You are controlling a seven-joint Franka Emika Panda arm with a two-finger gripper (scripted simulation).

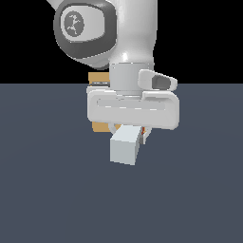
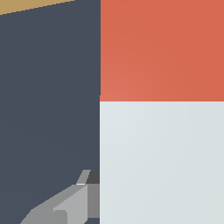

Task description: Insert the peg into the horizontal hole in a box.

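In the exterior view my gripper (image 1: pixel 129 132) hangs a little above the floor, shut on the peg (image 1: pixel 125 146). The peg's pale square end faces the camera, and a sliver of its red-orange part (image 1: pixel 144 131) shows behind. The tan box (image 1: pixel 98 79) stands behind the hand, mostly covered by it. The hole is hidden. Up close in the wrist view, the peg fills half the frame, red-orange section (image 2: pixel 162 50) joined to the pale section (image 2: pixel 162 162). One grey finger (image 2: pixel 81 201) presses against the pale section. A strip of the box (image 2: pixel 35 5) shows at the frame's corner.
A dark blue-grey floor (image 1: pixel 47 190) spreads all around the gripper and box. The arm's white link and grey joint (image 1: pixel 83 26) rise above the hand and block the view behind it.
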